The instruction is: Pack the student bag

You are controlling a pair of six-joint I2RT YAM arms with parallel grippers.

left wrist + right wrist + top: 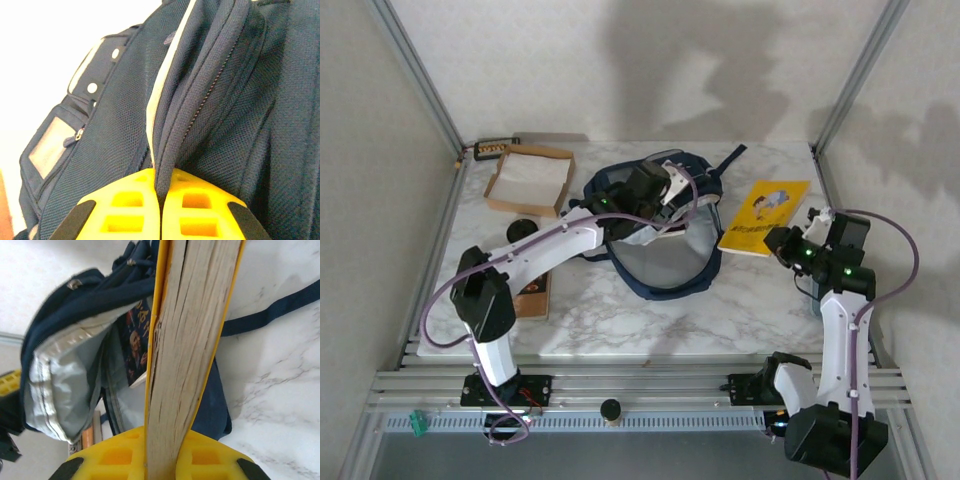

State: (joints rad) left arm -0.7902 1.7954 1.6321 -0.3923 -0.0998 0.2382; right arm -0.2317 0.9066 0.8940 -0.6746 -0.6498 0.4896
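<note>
Left wrist: bag [115,150] rim is clamped by left gripper [161,202]; book [192,340], clamped by right gripper [162,452], should be slid in edge-first.

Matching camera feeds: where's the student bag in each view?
Top external: student bag mid-table, mouth open, left pincer on its rim.
Left wrist: student bag up close, rim fold pinched by the left pincer bottom centre.
Right wrist: student bag in the left half, behind the yellow book in the right pincer.
Shared landmark: pale lining edge along the opening.
</note>
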